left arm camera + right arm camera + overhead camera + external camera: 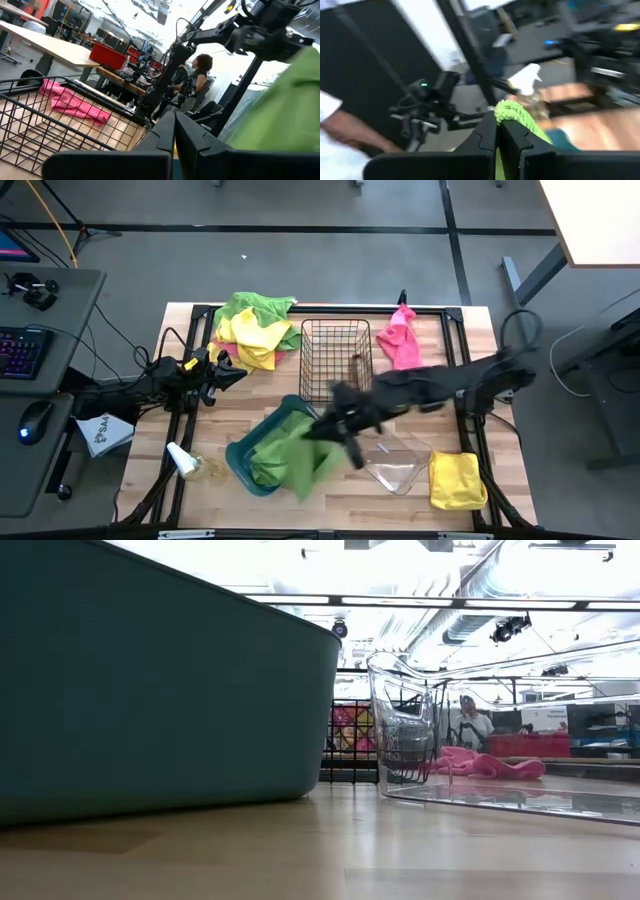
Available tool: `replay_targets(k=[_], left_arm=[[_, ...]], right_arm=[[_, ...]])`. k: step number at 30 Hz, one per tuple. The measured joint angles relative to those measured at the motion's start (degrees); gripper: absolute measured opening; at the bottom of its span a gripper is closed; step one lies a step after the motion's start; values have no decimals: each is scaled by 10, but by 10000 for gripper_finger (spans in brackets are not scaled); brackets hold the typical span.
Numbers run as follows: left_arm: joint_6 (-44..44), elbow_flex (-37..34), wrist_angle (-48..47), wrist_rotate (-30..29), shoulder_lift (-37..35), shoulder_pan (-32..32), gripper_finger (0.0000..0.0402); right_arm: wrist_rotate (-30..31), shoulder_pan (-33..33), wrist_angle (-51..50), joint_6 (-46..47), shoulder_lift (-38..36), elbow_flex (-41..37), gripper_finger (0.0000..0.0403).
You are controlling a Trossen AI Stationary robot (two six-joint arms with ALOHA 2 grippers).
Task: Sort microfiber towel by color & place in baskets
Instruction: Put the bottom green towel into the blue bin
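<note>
Right gripper over the teal bin, fingers pinched on a green towel draping the bin's edge | left gripper idle at table's left, fingers closed, empty | wire basket centre, clear bin beside | yellow towel right; pink towel far side.

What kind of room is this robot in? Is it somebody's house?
Probably not a house. It looks like a robot lab or workshop. There is a desk with a keyboard and mouse beside the table, bare pipes and strip lights overhead, and long workbenches with a person behind.
</note>
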Motion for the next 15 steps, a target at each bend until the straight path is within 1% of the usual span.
replay_targets(k=[4,7,9,12,13,15], left_arm=[[0,0,0,0,0,0,0],[0,0,0,0,0,0,0],[0,0,0,0,0,0,0],[0,0,0,0,0,0,0],[0,0,0,0,0,0,0],[0,0,0,0,0,0,0]], right_arm=[[-82,-33,86,9,57,0,0],[-120,-50,85,25,82,0,0],[-137,-56,63,27,93,0,0],[-145,-60,14,17,96,0,0],[-138,-60,-7,10,95,0,0],[-104,-61,-47,-4,95,0,0]])
